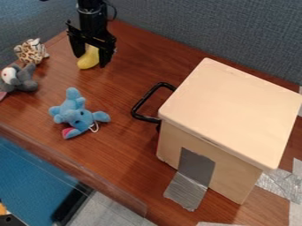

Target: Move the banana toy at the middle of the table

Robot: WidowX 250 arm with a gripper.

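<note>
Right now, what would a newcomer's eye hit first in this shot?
Probably the big pale box filling much of the right side, with a black handle on its left and grey tape down its front. Then the bright blue plush toy lying left of centre, and the yellow banana toy at the black gripper, upper left.

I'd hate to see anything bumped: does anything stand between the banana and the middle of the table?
Nothing visible stands between the banana and the middle of the table, though the black handle of the box juts out nearby.
</note>
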